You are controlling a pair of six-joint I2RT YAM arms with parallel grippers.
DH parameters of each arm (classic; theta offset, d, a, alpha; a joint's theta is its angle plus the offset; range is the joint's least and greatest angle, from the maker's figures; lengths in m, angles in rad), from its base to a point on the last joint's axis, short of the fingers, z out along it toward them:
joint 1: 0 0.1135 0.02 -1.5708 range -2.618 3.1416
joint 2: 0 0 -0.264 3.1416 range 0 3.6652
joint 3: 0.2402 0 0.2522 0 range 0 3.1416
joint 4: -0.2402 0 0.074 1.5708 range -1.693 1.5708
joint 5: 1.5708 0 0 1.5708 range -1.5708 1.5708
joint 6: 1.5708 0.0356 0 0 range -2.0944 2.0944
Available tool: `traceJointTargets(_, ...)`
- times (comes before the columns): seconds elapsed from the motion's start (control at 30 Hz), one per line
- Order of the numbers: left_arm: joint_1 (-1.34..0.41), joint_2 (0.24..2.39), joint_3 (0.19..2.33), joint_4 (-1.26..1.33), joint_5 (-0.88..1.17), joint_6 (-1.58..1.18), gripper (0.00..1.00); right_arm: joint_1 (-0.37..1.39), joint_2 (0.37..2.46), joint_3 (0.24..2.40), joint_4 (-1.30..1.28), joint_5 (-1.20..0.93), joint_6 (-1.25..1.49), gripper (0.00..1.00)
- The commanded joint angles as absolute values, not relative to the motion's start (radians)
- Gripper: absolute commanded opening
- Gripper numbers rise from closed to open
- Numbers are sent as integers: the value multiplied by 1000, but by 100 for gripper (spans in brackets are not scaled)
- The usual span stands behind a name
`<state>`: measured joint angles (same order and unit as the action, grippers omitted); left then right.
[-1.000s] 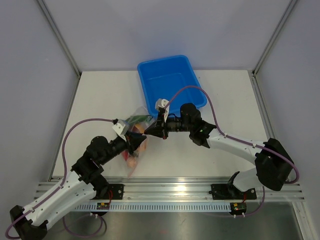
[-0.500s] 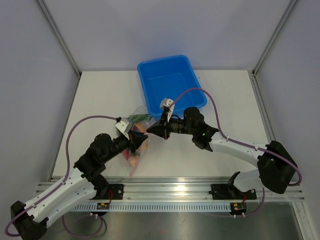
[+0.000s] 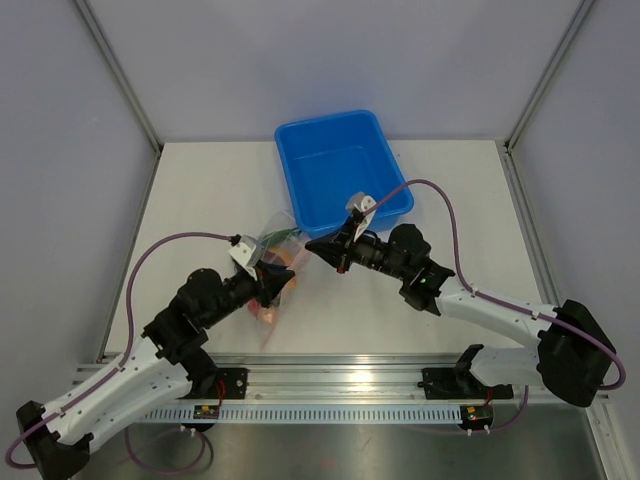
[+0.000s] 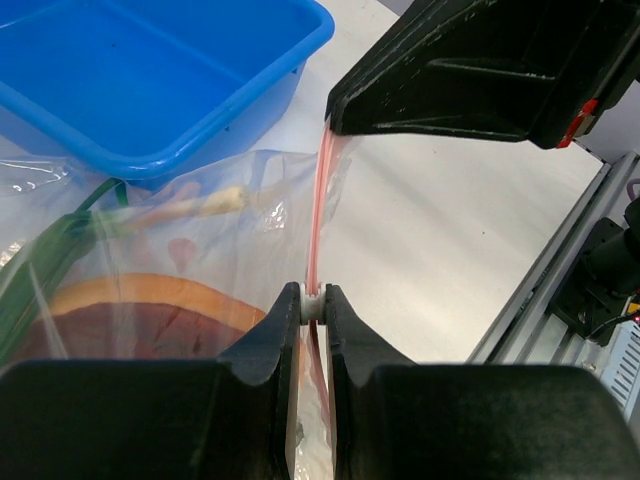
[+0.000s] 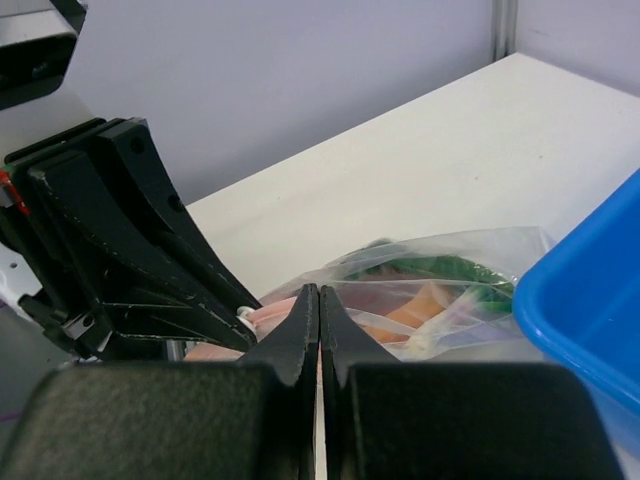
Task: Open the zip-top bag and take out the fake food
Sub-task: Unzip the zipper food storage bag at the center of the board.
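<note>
The clear zip-top bag hangs between my two grippers, just in front of the blue tub. My left gripper is shut on the white slider of the pinkish zip strip. My right gripper is shut on the far end of that strip, which runs taut between the two. In the right wrist view the right gripper pinches the strip beside the left gripper. The fake food is inside the bag: an orange slice, a green onion and green pieces.
The empty blue tub stands at the back centre, its near corner just behind the bag. The rail and arm bases run along the near table edge. Grey walls enclose the table on three sides.
My right gripper has moved right and slightly back, away from the left gripper, pulling the zip strip out between them. The left gripper has stayed almost in place.
</note>
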<state>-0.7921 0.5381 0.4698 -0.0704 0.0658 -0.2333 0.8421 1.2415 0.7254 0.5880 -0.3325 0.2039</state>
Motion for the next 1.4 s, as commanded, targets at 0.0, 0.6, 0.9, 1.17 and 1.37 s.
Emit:
traceJointTargets(0.0,-799,532,509,-100,5,-232,0,830,1186,715,722,-190,209,0)
traceJointTargets(0.6,-801,436,514,-195,-60,-287,0,831,1111,652,775,123,179,0)
traceJointTargets(0.9,-801,436,575,-389,-153,-391,1,830,1131,655,779,202,175,0)
traceJointTargets(1.17,-801,406,586,-443,-130,-445,2,830,1146,658,778,224,163,0)
traceJointTargets(1.37,-801,446,588,-422,-149,-426,1,830,1164,777,503,-65,51,11)
